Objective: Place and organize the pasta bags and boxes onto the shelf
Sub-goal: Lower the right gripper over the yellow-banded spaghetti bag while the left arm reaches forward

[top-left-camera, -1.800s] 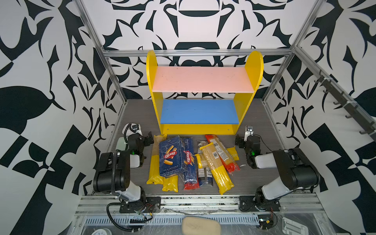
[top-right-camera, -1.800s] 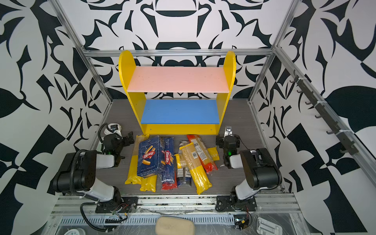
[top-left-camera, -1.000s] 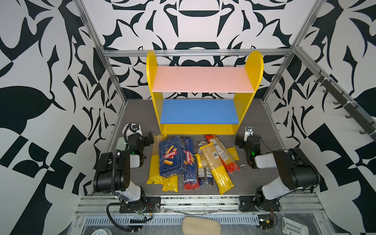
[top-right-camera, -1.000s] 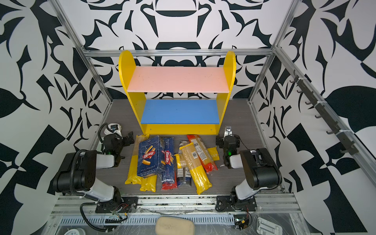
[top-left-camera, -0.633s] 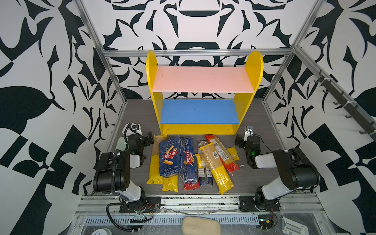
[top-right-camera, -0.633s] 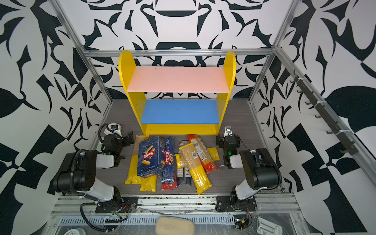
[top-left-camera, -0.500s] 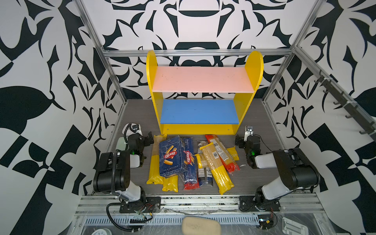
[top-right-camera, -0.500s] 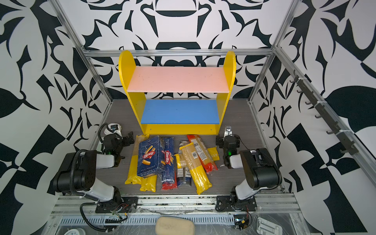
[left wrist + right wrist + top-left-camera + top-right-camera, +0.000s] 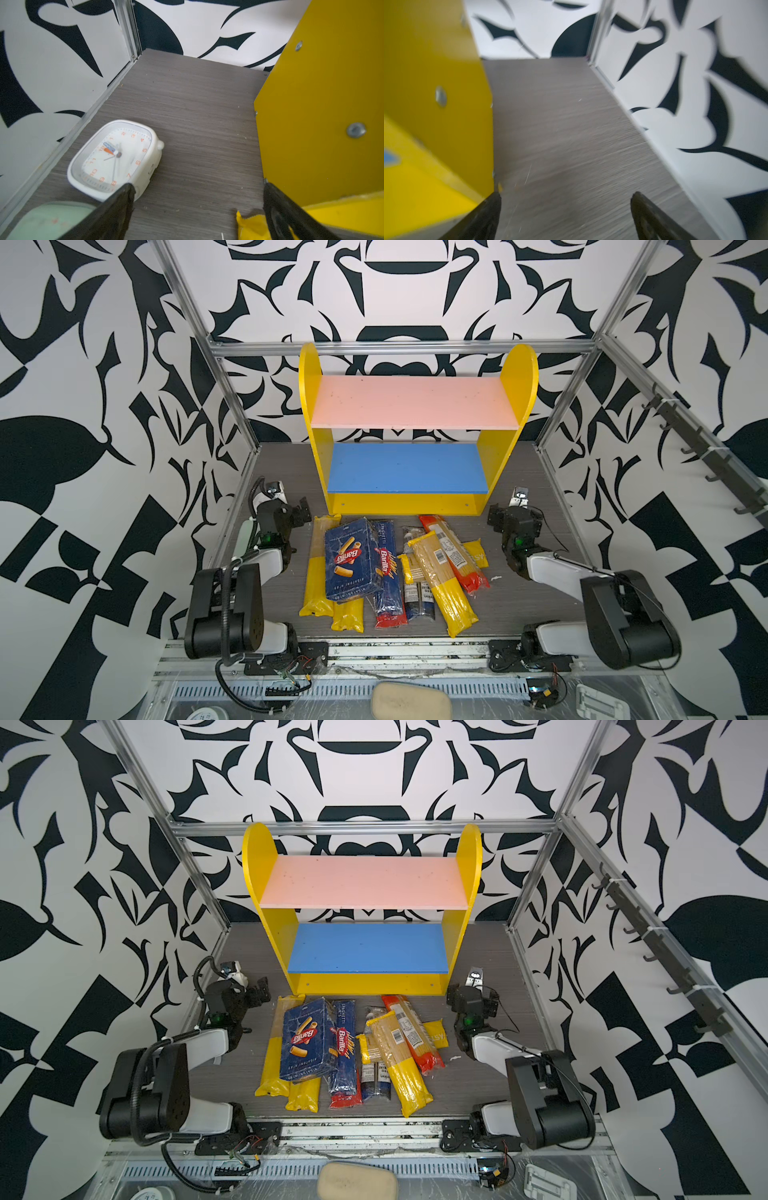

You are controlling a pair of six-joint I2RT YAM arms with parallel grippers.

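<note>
The shelf point(image 9: 490, 472) stands at the back of the grey floor, its pink upper board point(image 9: 415, 402) and blue lower board point(image 9: 407, 468) bare in both top views. In front of it lies a pile: a wide Barilla rigatoni box point(image 9: 351, 560), a narrow Barilla spaghetti pack point(image 9: 388, 568), and several spaghetti bags, yellow-ended point(image 9: 442, 580), red-ended point(image 9: 457, 551) and navy point(image 9: 419, 597). My left gripper point(image 9: 301, 512) point(image 9: 198, 187) sits low at the shelf's left foot, open and empty. At the right foot my right gripper point(image 9: 496, 518) point(image 9: 566, 195) is also open over bare floor.
A white alarm clock point(image 9: 114, 158) and a pale green case point(image 9: 47, 220) lie by the left wall near my left gripper. One yellow bag corner point(image 9: 251, 224) shows beside a left finger. A beige pad point(image 9: 410, 699) rests outside the front rail. Patterned walls close three sides.
</note>
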